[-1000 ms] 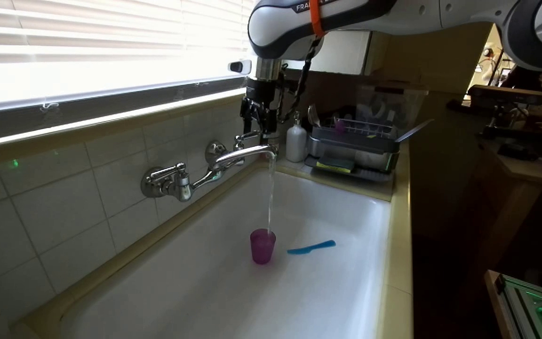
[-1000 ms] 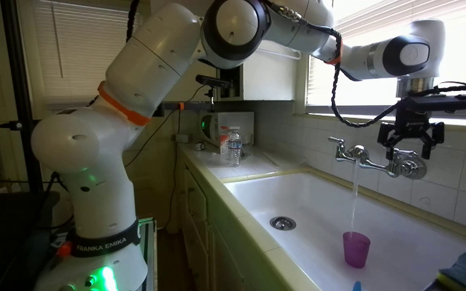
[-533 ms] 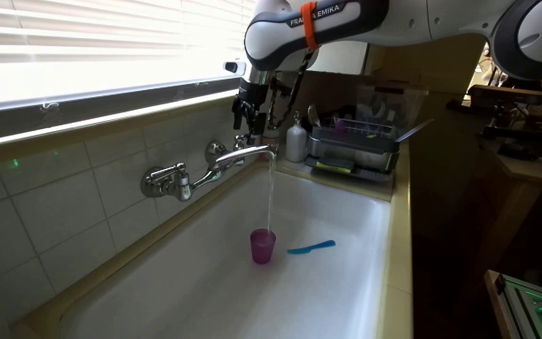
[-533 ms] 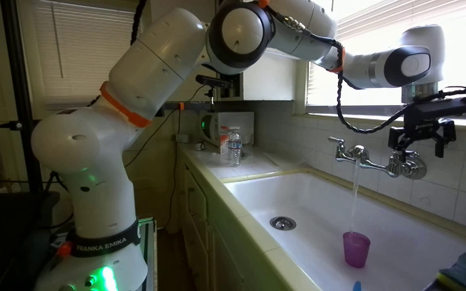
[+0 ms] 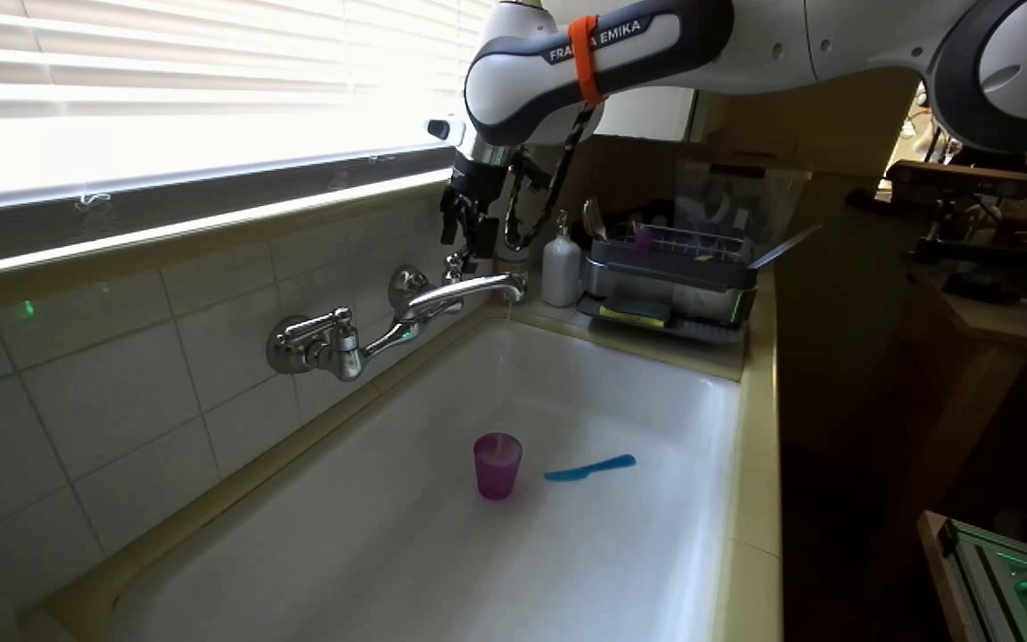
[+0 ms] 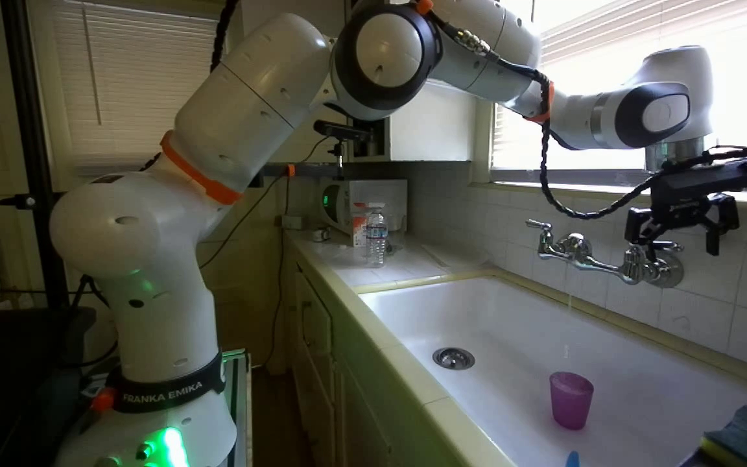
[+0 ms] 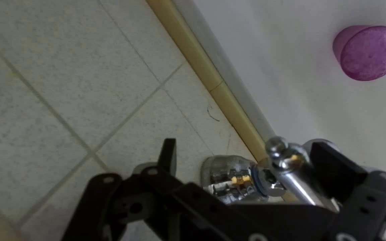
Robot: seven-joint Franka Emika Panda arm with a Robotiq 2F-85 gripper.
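One gripper [image 7: 245, 154], spread wide in the wrist view; chrome faucet handle [image 7: 302, 187] showing between its jaws, just beside one, contact unclear; in an exterior view, purple cup [image 5: 497, 473] upright in white basin [image 5: 344, 562], well apart from its edges, blue knife [image 5: 592, 468] between cup and yellow rim [image 5: 758, 499]; in an exterior view, gripper close to tiled wall [image 6: 701, 311], higher than back edge [image 6: 646, 333].
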